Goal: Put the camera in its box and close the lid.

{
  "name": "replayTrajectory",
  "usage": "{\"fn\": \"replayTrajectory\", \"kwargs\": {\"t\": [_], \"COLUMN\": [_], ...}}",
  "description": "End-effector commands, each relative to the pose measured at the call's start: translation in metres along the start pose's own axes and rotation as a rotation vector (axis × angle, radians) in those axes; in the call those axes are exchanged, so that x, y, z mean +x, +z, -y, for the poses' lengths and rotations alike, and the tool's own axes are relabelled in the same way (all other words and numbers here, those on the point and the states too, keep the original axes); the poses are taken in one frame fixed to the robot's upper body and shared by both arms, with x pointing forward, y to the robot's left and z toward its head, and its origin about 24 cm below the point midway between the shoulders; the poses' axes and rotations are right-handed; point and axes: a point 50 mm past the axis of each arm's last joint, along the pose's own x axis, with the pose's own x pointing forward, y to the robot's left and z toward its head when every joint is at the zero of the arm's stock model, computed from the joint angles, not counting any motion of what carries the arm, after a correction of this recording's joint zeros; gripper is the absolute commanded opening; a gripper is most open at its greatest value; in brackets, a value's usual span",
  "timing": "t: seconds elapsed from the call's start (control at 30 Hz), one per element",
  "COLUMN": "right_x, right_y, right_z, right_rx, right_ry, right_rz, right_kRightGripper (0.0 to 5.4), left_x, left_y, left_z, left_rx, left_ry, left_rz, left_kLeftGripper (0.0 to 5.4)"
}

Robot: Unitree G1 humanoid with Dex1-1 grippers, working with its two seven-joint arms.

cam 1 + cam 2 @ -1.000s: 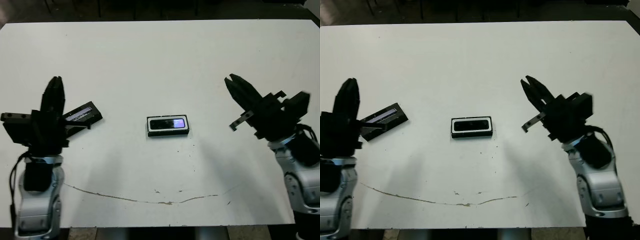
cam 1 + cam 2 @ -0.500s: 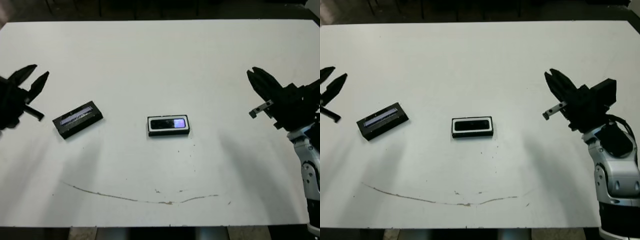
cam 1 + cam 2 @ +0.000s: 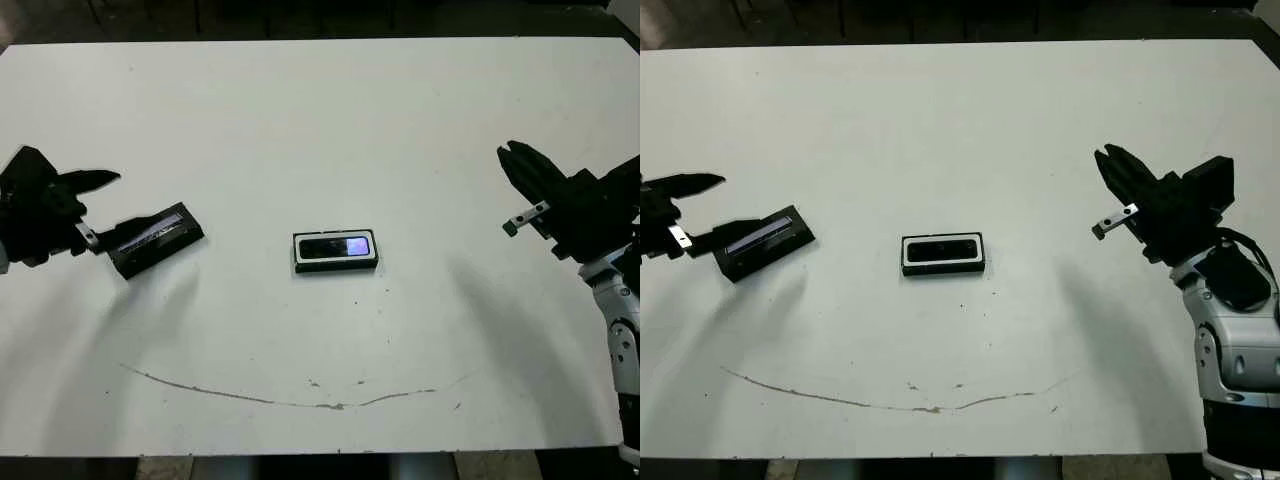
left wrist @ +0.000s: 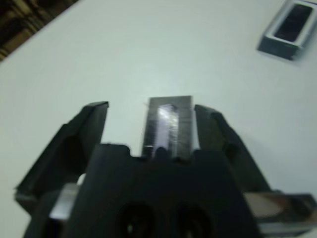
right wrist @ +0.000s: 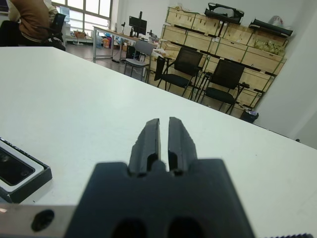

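Observation:
The box [image 3: 336, 251], a shallow black tray with white lining, lies at the table's middle. The camera [image 3: 341, 245] rests flat inside it, its bluish screen facing up. The lid [image 3: 156, 228], black with a pale strip, lies apart on the left, turned at an angle. My left gripper [image 3: 106, 210] is open and points at the lid from the left. In the left wrist view the lid [image 4: 169, 125] shows beyond the fingers [image 4: 87, 130]. My right gripper [image 3: 516, 162] is shut, hovering far right of the box with nothing in it.
A thin brown scratch [image 3: 300, 400] runs across the white table [image 3: 320, 110] near its front edge. Beyond the table's far side the right wrist view shows office chairs [image 5: 185, 69], shelves of boxes and a seated person [image 5: 29, 20].
Both arms swung outward from a second ago. My left gripper then came back in from the left, so its open fingers now reach toward the lid's end. The right gripper has barely moved since.

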Motion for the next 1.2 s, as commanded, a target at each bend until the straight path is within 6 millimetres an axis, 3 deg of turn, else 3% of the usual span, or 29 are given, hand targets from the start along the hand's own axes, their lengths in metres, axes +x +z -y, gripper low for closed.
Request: {"fn": "replayTrajectory", "kwargs": {"t": [0.03, 0.1, 0.63, 1.0, 1.2], "right_x": [0.000, 0.000, -0.001, -0.002, -0.003], "right_y": [-0.003, -0.003, -0.001, -0.001, -0.002], "right_z": [0.000, 0.000, 0.000, 0.003, 0.004], "right_rx": [-0.016, -0.019, -0.042, -0.052, -0.067], "right_ry": [0.012, 0.015, 0.029, 0.032, 0.037], "right_rz": [-0.023, -0.033, -0.045, -0.047, -0.052], "right_kRightGripper": [0.00, 0.00, 0.00, 0.00, 0.00], "left_x": [-0.001, -0.001, 0.008, 0.022, 0.024], "left_y": [-0.005, -0.007, -0.030, -0.046, -0.056], "left_z": [-0.002, -0.003, -0.006, 0.005, 0.008], "left_rx": [-0.009, 0.001, 0.081, 0.040, -0.015], "left_ry": [-0.026, -0.031, -0.101, -0.203, -0.172], "left_rz": [-0.028, -0.038, -0.215, -0.291, -0.308], "left_kLeftGripper": [5.13, 5.39, 5.39, 5.39, 5.39]}}
